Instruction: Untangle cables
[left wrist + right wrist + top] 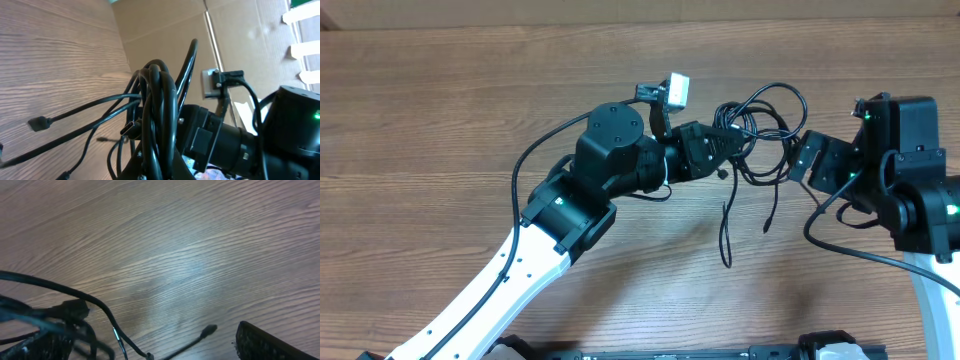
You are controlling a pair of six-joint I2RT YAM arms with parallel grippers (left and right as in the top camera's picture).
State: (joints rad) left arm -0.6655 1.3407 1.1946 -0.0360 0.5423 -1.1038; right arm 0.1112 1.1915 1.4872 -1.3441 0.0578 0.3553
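A: Where do the cables (760, 125) sit?
B: Right of the middle of the table (420, 110), in a loose knot of loops between the two arms. Two thin ends trail off the knot toward the near edge.
A: Who has them?
B: The left gripper (728, 140) is clenched on the bundle. From its own camera the cords rise in a tight sheaf out of the fingers, with a flat plug (131, 129) sticking out on the left.
A: And the right gripper (798, 160)?
B: Released, jaws spread wide, just beside the right side of the loops. Whether a finger touches a cord I cannot tell.
A: Room to move?
B: Bare wood across the far left, and along the far edge where the table meets cardboard (165, 30). There is bare wood below the trailing ends too. The right is tight, because the right arm fills that side.
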